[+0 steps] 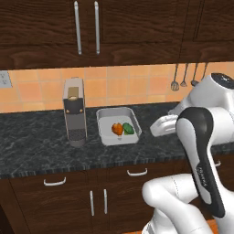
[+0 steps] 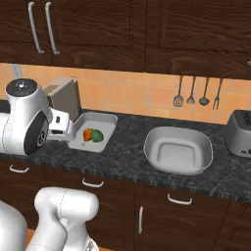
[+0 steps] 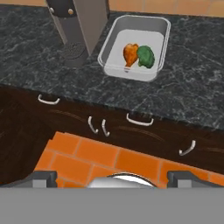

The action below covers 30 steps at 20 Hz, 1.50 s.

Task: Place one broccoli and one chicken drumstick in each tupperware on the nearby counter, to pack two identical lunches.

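Hovering gripper (image 3: 112,177) open, tupperware (image 3: 162,41) well beyond

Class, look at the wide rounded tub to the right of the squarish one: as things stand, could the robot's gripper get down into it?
Probably yes. The wide tub sits open on the counter with no lid and nothing standing over it, and the gripper has its jaws open with nothing between them.

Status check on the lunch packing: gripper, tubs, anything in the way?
Gripper open, empty, back over the floor. Squarish tub holds one drumstick and one broccoli. Wider tub empty. Coffee machine stands beside the packed tub.
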{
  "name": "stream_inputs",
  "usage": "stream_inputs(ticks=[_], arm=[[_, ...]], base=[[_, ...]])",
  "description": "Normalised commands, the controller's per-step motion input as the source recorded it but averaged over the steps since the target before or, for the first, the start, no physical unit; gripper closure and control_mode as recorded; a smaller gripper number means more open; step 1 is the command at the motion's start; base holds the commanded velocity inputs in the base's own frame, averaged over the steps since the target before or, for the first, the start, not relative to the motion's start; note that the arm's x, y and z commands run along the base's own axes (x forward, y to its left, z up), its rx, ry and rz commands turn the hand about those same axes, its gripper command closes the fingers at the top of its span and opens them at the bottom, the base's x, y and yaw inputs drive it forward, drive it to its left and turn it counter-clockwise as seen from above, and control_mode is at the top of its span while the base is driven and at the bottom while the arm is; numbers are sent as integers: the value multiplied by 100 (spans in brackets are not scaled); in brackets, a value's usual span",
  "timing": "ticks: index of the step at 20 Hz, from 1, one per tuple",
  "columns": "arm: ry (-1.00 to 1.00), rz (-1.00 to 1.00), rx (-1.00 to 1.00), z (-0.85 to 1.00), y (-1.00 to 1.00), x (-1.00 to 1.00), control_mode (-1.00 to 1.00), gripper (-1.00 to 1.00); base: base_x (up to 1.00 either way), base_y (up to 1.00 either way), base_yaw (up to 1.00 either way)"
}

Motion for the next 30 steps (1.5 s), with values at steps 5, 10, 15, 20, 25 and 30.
stream_inputs(ticks=[5,10,15,20,25,30], arm=[[8,-8,-5,42,-2,-20,-100,-100],[4,-9,-4,10,-1,-56,-100,-100],[0,-7,0,0,0,-44,100,-100],[0,0,0,0,0,0,100,-100],[0,0,0,0,0,0,100,-100],[0,0,0,0,0,0,100,-100]], base=[[0,0,0],[0,0,0],[-21,0,-3],[-54,-12,-2],[-30,-57,0],[-26,-100,1]])
